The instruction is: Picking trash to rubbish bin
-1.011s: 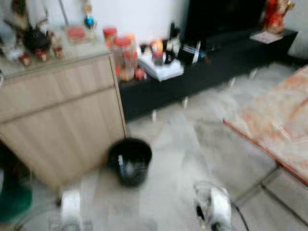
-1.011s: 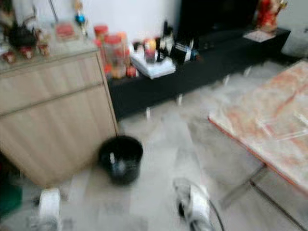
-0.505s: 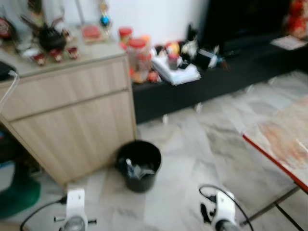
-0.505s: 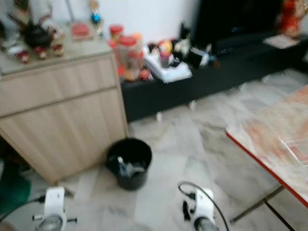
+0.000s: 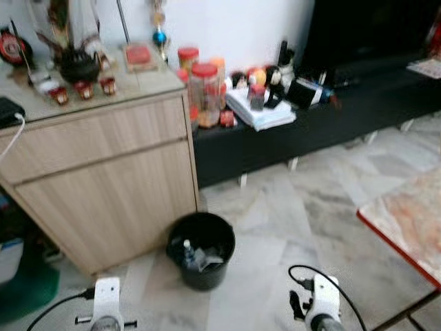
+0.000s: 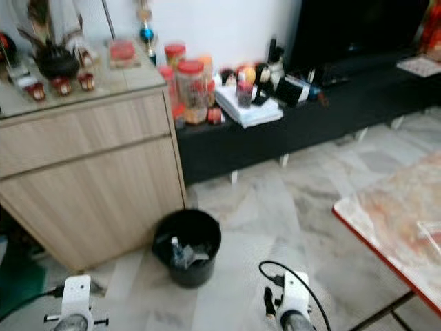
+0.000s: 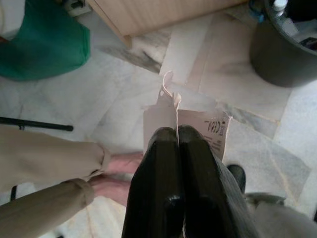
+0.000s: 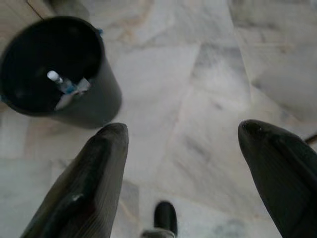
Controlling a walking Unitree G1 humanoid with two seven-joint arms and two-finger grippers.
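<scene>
A black bin point(image 5: 201, 249) stands on the marble floor point(image 5: 324, 207), just beside the corner of a wooden cabinet point(image 5: 103, 186). Inside the bin lie a small bottle point(image 8: 60, 83) with a white cap and some pale scraps; the rest of its inside is too dark to make out.

The left hand point(image 7: 177, 136) is closed on a piece of paper point(image 7: 190, 126), a pale slip with a short string loop and some print too small to read. The fingers hide its lower part. In the left wrist view the paper hangs above the floor, apart from the bin, which is cut off at the picture's edge. Under this hand a person's bare feet point(image 7: 121, 173) and beige trouser legs show, also cut off.

The right hand point(image 8: 181, 148) is open, its two fingers wide apart and empty, above the floor near the bin.

In the head views the silver wrists and a black finger of the right hand show at the lower edge. Jars point(image 5: 204, 93) and small things crowd the cabinet top and a low black shelf point(image 5: 331, 117), a little blurred. A red-edged desk point(image 5: 406, 224) is cut off at the right.
</scene>
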